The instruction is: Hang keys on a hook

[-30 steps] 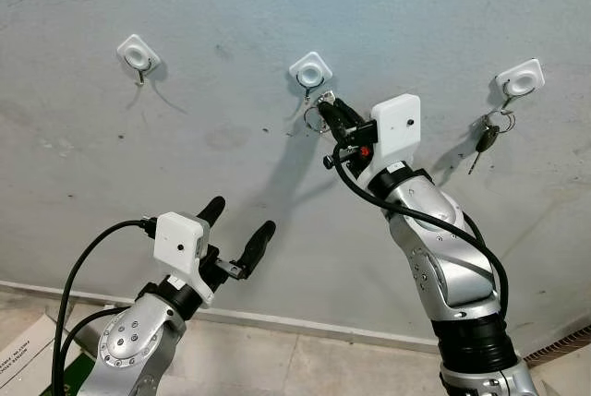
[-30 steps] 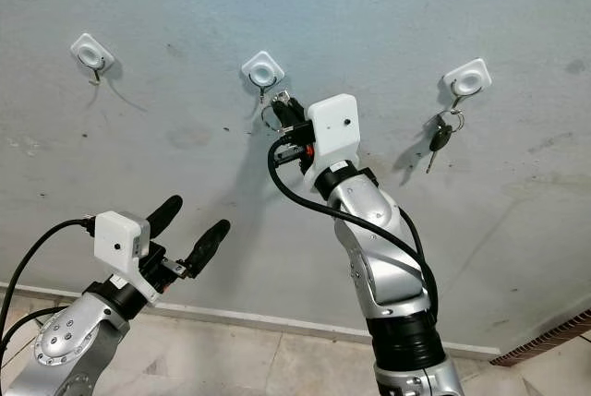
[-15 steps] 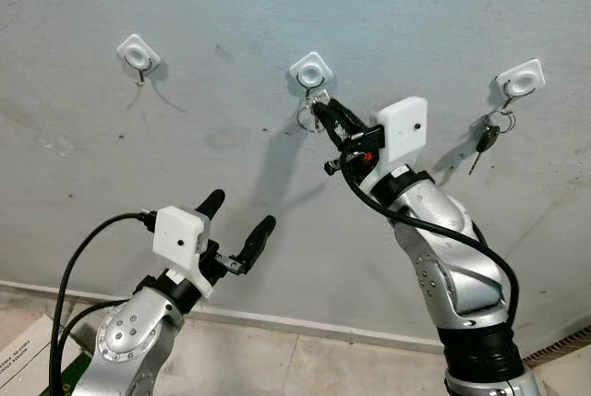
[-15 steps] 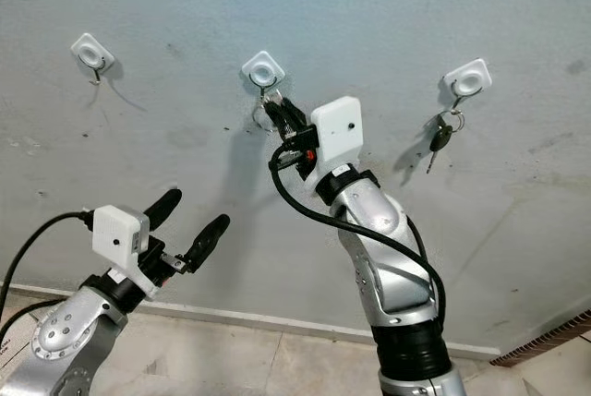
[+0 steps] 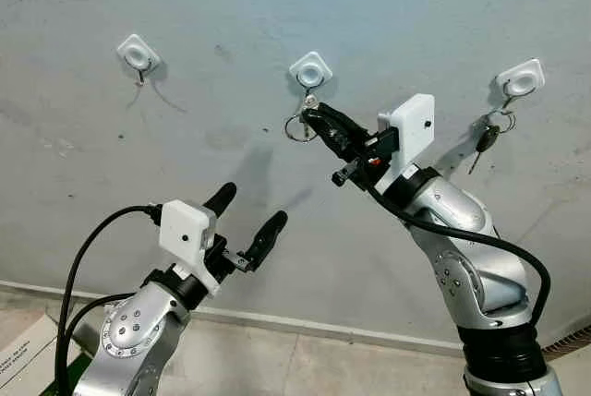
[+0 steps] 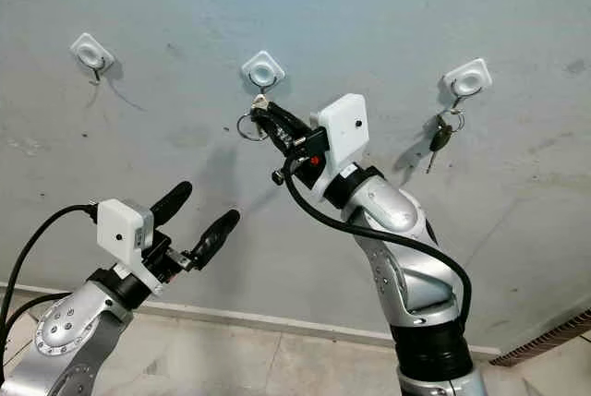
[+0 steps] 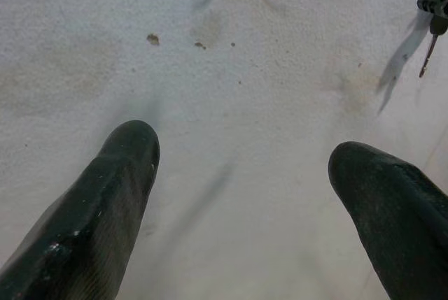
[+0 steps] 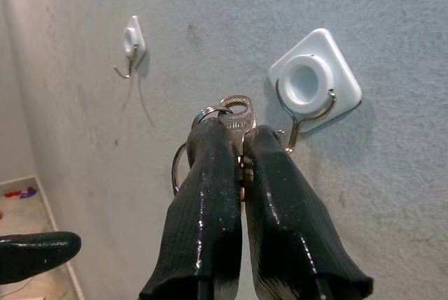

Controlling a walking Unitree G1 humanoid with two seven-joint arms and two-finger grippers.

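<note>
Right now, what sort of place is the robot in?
Probably a home hallway or entry: a bare grey wall carries three white key hooks, one already holding keys, with a tiled floor below.

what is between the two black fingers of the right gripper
The right gripper is shut on a silver key with metal split rings, just beside the middle white wall hook. The key's blade sticks out below the fingers.

Right end effector (image 5: 309, 117) raised, pinched (left (image 5: 249, 216) spread).
</note>
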